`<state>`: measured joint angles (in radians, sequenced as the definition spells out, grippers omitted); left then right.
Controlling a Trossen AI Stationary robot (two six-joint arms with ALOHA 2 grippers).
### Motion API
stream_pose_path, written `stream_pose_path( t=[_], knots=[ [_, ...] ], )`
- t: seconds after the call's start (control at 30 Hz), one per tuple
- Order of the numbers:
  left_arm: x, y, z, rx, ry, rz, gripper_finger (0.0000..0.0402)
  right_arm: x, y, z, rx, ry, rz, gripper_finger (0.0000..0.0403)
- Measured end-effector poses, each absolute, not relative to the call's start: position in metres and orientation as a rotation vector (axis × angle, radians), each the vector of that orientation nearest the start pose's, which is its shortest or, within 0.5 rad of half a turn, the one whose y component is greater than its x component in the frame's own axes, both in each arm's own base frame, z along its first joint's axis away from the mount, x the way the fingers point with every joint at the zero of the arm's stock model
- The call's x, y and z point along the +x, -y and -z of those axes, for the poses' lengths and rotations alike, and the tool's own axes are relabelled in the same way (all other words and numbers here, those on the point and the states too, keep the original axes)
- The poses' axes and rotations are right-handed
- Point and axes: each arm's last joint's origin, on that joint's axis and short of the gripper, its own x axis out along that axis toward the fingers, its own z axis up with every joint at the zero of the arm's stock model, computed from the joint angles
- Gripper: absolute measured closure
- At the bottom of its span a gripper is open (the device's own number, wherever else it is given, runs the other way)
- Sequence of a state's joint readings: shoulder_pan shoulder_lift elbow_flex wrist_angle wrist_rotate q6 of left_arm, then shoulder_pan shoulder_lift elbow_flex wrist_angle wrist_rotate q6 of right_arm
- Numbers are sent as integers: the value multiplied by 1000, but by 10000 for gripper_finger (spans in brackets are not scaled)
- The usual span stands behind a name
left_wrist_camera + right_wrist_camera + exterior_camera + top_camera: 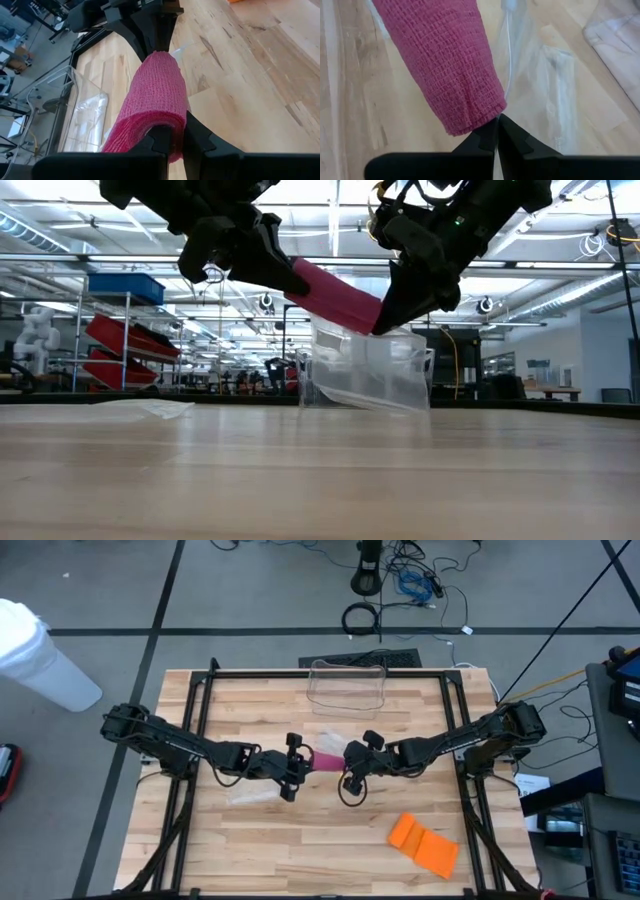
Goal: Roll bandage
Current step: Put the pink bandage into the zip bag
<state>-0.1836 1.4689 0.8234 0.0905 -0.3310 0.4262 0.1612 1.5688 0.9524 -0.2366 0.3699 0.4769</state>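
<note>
Above the middle of the counter (260,840), the pink bandage (327,759) hangs in the air, held as a short roll between the two arms and well clear of the wood. The left pincer (169,137) is clenched on one end, its dark fingers pinching the thicker end of the roll, while the right pincer (497,131) is clamped fully shut on the opposite end, nipping only a corner of the frayed edge. In the low view the roll slopes down from the left pincer to the right one, in front of a clear plastic container (368,370) that stands farther back on the counter. The weakest point, to my eye, is the right grip: it holds so little cloth, at the very edge, that any extra pull or twist from the left arm could tear it free, and the loose end would drop and unwind whatever is rolled. Too much slack is the opposite risk, since a loose roll would likely wind crooked or bunch up. The two wrists also sit close together, so a rolling turn might knock one set of fingers against the other. A crumpled clear wrapper (248,795) lies on the counter below the left arm, and an orange object (423,843) rests well apart nearer the right corner; neither looks likely to interfere.
</note>
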Motion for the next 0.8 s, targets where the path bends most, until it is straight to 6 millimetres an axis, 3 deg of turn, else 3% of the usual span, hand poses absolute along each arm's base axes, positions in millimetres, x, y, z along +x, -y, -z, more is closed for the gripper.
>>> stream_pose_path(
  t=[0.47,0.8],
  knots=[
    [302,43,-217,595,-586,-140,374,314,-38,-204,201,-748,401,403],
    [299,40,-213,604,-637,-129,374,321,-39,-214,206,-640,372,403]
  ],
)
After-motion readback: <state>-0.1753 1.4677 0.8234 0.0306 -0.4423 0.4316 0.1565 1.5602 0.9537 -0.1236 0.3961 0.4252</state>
